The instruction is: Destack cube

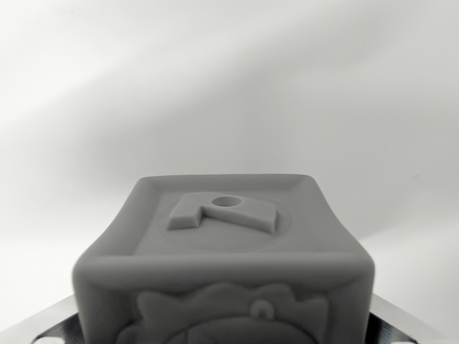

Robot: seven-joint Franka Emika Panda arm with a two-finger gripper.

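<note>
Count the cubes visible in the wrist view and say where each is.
1. A single grey cube fills the lower centre of the wrist view, with metal pincer parts at the bottom corners beside it. Any cube beneath it would be hidden.

Grey embossed cube [224, 269] close up between metal pincer [224, 331] fingers [50, 322], pale blurred background.

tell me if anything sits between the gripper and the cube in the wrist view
Nothing visible does. The cube fills the lower middle of the wrist view, right up against the metal gripper parts at the bottom corners. Only a plain pale background shows behind it. Whether the jaws are closed on it cannot be told.
</note>
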